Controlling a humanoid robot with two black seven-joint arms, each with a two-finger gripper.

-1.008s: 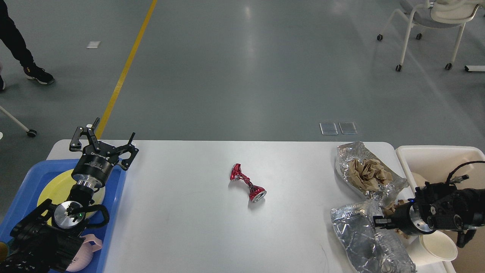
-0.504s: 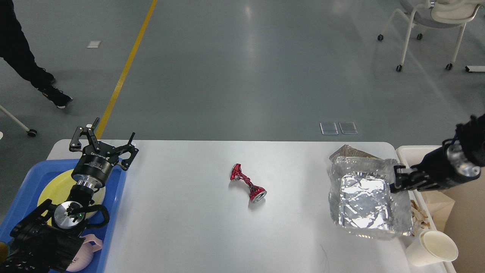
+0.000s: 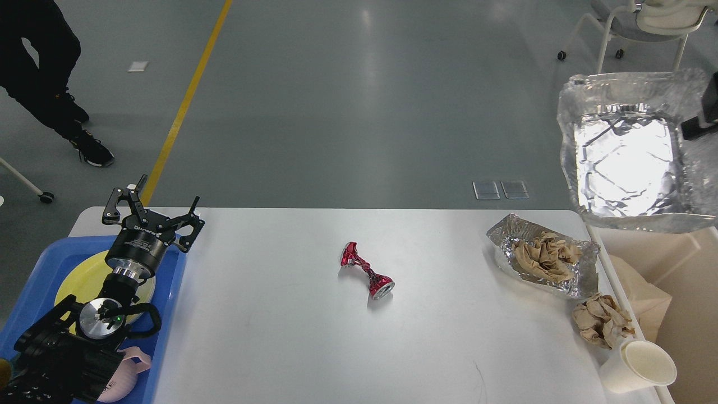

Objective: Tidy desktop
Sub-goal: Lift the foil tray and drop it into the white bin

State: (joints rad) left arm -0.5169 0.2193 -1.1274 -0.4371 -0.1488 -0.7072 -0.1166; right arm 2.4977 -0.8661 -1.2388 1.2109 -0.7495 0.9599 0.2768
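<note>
The white desktop holds a crushed red can at its middle. At its right end lie a flattened foil sheet with crumpled brown paper on it, a second brown paper wad and a white paper cup. My right gripper, only partly in view at the right edge, is shut on the rim of a foil tray held high above the cream bin. My left gripper stands open and empty over the table's back left corner.
A blue tray at the left holds a yellow plate and a pink item. A brown paper bag lies in the bin. A person's legs are on the floor at far left, a wheeled chair at far right.
My right arm raised the foil tray from the table's right end up over the bin. A brown paper wad now lies bare by the cup. The person moved; my left arm stayed still.
</note>
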